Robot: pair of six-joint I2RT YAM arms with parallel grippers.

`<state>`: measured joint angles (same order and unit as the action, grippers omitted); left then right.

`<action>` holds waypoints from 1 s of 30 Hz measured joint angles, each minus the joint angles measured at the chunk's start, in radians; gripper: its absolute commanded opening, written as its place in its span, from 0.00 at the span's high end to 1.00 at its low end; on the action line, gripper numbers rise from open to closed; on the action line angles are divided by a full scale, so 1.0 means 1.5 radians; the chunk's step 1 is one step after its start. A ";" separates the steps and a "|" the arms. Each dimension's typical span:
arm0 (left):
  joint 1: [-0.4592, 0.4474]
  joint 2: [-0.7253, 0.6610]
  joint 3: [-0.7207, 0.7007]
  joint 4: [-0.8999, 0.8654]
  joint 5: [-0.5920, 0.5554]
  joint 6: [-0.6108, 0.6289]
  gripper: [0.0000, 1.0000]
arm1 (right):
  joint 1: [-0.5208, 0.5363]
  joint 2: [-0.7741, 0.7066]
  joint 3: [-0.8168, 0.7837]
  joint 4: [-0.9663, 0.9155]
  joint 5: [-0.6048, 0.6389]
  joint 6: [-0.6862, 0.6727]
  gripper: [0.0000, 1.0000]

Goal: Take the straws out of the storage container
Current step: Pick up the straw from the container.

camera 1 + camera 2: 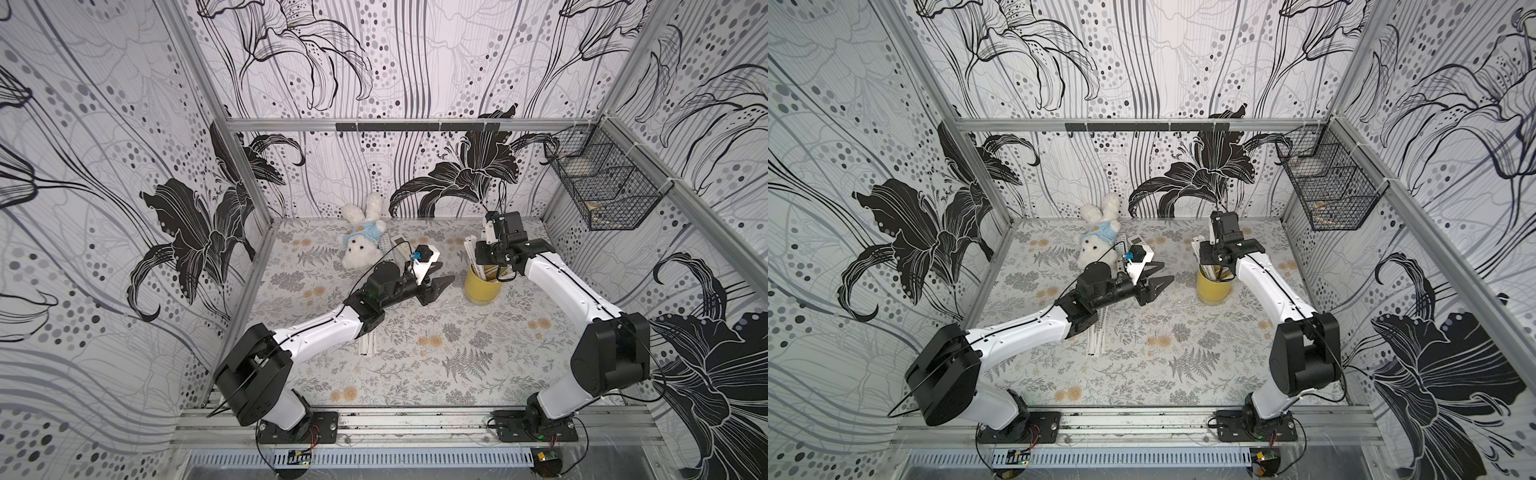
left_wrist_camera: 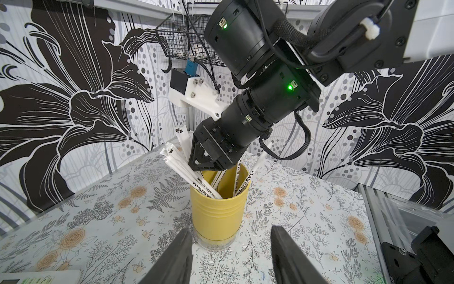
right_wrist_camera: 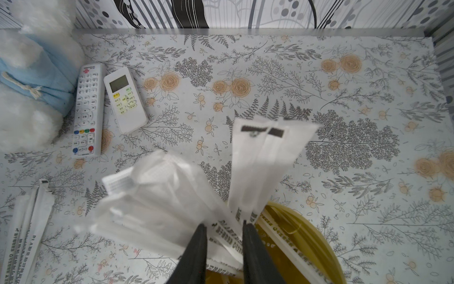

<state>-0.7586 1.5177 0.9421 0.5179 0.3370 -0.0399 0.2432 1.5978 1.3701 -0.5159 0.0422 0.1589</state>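
The storage container, a yellow cup (image 1: 482,286) (image 1: 1213,286) (image 2: 218,211), stands at the back right of the table with several white paper-wrapped straws (image 1: 471,249) (image 2: 179,159) (image 3: 260,162) fanning out of it. My right gripper (image 3: 224,225) (image 2: 208,167) points down into the cup's mouth. Its fingers are part open, with no straws gripped between them. My left gripper (image 1: 444,287) (image 2: 231,230) is open and empty, just left of the cup and aimed above its rim without touching it. A few more straws (image 1: 368,345) (image 3: 24,226) lie flat on the table under the left forearm.
A white plush rabbit (image 1: 361,237) in a blue shirt lies at the back, with two white remote controls (image 3: 87,108) (image 3: 125,98) beside it. A black wire basket (image 1: 602,183) hangs on the right wall. Enclosure walls stand close behind and right of the cup.
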 measured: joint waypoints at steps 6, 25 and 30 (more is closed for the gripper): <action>0.000 0.014 0.007 0.000 0.003 0.000 0.44 | -0.001 0.008 0.006 -0.001 -0.008 0.000 0.68; 0.000 0.034 0.020 -0.001 0.027 0.000 0.45 | -0.001 0.023 0.012 -0.001 0.008 -0.015 0.78; 0.000 0.045 0.032 -0.001 0.031 -0.001 0.45 | -0.001 0.023 0.012 -0.001 0.014 -0.017 0.87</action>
<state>-0.7586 1.5845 0.9897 0.5159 0.3836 -0.0406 0.2413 1.6318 1.3876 -0.5167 0.0631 0.1341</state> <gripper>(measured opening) 0.550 0.154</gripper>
